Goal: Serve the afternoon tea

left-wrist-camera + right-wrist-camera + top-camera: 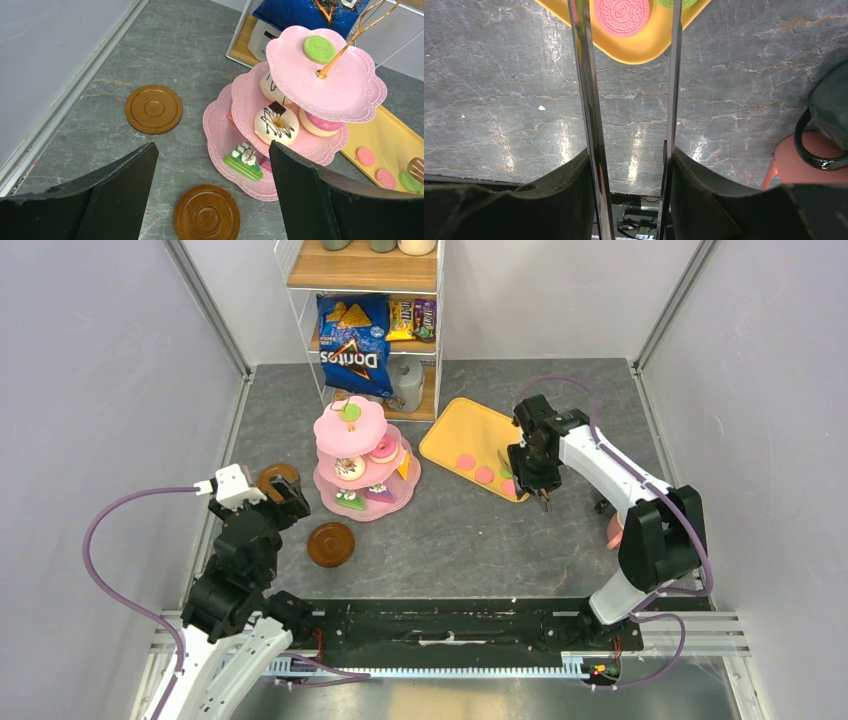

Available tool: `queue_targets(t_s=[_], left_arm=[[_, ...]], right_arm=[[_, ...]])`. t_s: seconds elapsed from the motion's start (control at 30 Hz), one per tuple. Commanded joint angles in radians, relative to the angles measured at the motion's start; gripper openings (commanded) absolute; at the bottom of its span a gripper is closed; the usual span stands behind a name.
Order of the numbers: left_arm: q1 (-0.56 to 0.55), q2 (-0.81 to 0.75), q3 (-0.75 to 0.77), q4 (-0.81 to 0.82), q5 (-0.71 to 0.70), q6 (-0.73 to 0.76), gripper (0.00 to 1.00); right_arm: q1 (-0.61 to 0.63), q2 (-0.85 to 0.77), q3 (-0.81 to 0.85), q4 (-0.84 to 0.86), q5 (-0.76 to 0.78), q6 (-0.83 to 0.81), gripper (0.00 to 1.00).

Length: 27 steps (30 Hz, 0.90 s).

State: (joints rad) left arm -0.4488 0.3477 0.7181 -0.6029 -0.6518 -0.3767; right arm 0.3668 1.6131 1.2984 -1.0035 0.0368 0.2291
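Leftmost, the left gripper (276,502) hovers over the grey stone-look table (480,540), its black fingers (120,195) spread wide with nothing between them. Two round brown saucers (153,109) lie flat below it. One is near the wall, and the second saucer (207,219) is just beside the pink three-tier scalloped stand (350,85). That stand carries a green macaron (319,48) on top, iced donuts (276,125) on its middle tier and a green cake slice (243,161) at the bottom. Further right, a flat yellow tray (450,435) holds pink macarons (466,461). The right gripper (629,170) pinches long metal tongs (586,100), whose arms reach over the tray's corner. Far right, a pink mug (789,165) and a dark-green mug (831,100) stand close together.
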Motion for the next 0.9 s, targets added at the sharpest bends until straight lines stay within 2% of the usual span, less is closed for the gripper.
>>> queue_targets(t_s=[0.0, 0.33, 0.87], left_arm=[[0.006, 0.006, -0.003, 0.031, -0.002, -0.023, 0.9], [0.007, 0.004, -0.002, 0.031, -0.002, -0.023, 0.9], [0.006, 0.006, -0.003, 0.031, -0.002, -0.024, 0.9]], right_arm=[[-0.005, 0.011, -0.006, 0.028, -0.014, -0.017, 0.55], [-0.005, 0.018, -0.029, 0.014, 0.0, -0.017, 0.55], [-0.001, 0.039, -0.027, 0.003, -0.08, -0.024, 0.54]])
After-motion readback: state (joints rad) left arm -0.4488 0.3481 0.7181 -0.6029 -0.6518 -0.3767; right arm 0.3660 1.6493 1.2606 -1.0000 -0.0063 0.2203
